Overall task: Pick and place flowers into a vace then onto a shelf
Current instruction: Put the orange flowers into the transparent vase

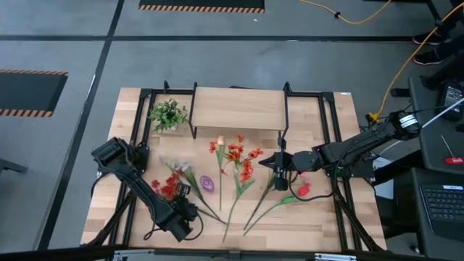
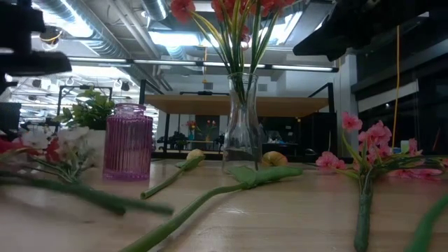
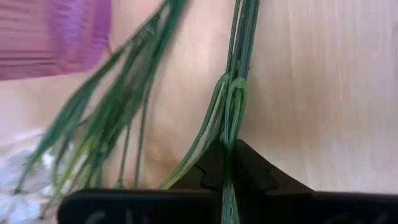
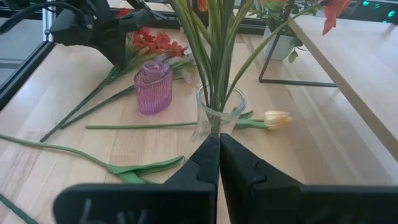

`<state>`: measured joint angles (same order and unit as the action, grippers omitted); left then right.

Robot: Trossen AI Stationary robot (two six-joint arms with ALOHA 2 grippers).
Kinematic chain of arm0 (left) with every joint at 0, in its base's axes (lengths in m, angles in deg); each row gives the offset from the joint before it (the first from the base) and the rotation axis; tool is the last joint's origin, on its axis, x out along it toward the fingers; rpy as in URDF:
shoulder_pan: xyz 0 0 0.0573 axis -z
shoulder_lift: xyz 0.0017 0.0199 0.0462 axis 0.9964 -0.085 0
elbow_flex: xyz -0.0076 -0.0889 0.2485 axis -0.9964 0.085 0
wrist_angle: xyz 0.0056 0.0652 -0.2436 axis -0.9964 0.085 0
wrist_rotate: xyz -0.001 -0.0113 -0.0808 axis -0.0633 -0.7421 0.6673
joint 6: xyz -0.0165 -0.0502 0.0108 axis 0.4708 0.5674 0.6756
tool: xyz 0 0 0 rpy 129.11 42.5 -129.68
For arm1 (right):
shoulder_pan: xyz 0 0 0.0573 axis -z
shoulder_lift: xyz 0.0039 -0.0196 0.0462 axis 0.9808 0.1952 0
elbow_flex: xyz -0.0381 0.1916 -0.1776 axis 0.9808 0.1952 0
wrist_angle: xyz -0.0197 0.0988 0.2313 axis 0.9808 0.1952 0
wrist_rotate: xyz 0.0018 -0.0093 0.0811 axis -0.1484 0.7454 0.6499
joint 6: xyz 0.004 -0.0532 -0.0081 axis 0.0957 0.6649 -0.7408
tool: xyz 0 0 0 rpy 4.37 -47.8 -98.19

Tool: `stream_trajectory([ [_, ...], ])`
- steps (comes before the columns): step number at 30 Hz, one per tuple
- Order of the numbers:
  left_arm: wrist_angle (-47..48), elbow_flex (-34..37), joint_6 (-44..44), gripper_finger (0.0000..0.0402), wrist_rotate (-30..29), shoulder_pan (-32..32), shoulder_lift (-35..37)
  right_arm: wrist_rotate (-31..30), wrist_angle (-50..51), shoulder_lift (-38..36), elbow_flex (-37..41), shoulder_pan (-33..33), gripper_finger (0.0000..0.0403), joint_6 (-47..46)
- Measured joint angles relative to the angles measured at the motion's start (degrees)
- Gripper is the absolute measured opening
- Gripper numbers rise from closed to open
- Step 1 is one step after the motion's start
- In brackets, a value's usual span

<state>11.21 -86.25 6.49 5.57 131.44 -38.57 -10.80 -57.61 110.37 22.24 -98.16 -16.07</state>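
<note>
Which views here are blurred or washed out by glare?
Left wrist view: soft all over, the green stems and purple vase smeared. Low view: bright ceiling lights behind the clear vase, near stems blurred. High and right wrist views: evenly lit.

In the low view, the blooms of the flowers [image 2: 234, 28] standing in the clear glass vase [image 2: 243, 126] were cut off by the picture's upper edge. The right claw [image 2: 364, 24] showed there only as a dark shape, clipped at the same edge. In the left wrist view, the purple vase [image 3: 50, 37] was blurred and cropped, and the stems [image 3: 231, 99] ran out of the picture, only some blurred white blooms showing at the lower left. From above, the left claw [image 1: 183, 212] was too small to read its fingers.
</note>
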Motion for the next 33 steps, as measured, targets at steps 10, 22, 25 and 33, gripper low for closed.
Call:
stream_trajectory([
  [10,8.43,-4.55,0.02,0.0007,-0.52,0.14,0.16,0.0,0.06,0.0,0.01,0.0,0.0016,-0.2],
  [22,18.93,-13.04,0.02,0.0007,-5.43,0.14,0.32,-0.02,0.07,0.0,0.01,0.0,0.0016,-1.24],
  [25,22.62,-15.3,0.03,0.0007,-5.57,0.14,0.34,0.0,0.12,0.0,0.01,-0.02,0.0016,-1.68],
  [33,29.16,-20.59,-0.36,0.0007,-10.85,0.08,0.39,-0.02,2.21,0.02,0.01,-0.01,0.0016,-2.51],
])
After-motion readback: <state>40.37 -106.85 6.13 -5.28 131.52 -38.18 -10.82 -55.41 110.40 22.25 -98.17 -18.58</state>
